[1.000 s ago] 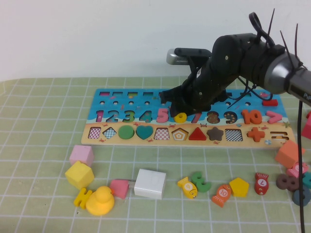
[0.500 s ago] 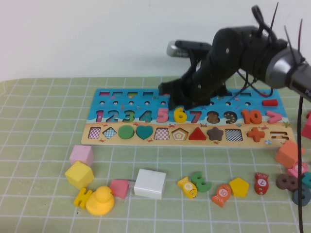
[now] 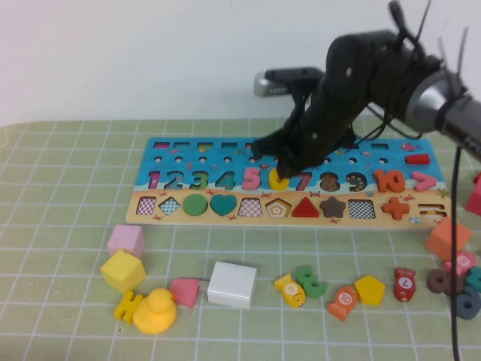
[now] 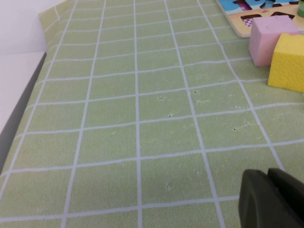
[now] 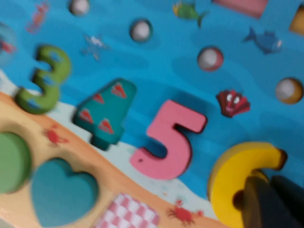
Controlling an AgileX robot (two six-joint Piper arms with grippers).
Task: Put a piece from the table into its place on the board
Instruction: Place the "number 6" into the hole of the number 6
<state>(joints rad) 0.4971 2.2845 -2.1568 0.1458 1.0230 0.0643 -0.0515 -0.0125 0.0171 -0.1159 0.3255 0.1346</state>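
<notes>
The piece, a yellow "6", lies on the board between the pink 5 and the red 7. My right gripper is right over its upper part, fingers shut together, tips above the piece's top face and gripping nothing. The black arm hides the top of the 6 in the high view. My left gripper is shut and empty, low over the green mat near the pink cube, and does not show in the high view.
On the mat in front of the board lie a pink cube, yellow cube, yellow duck, white block, green 3, yellow pentagon and small fish pieces. More pieces are heaped at the right edge.
The right gripper stayed over the 6, rising slightly as its fingers closed. Nothing else moved.
</notes>
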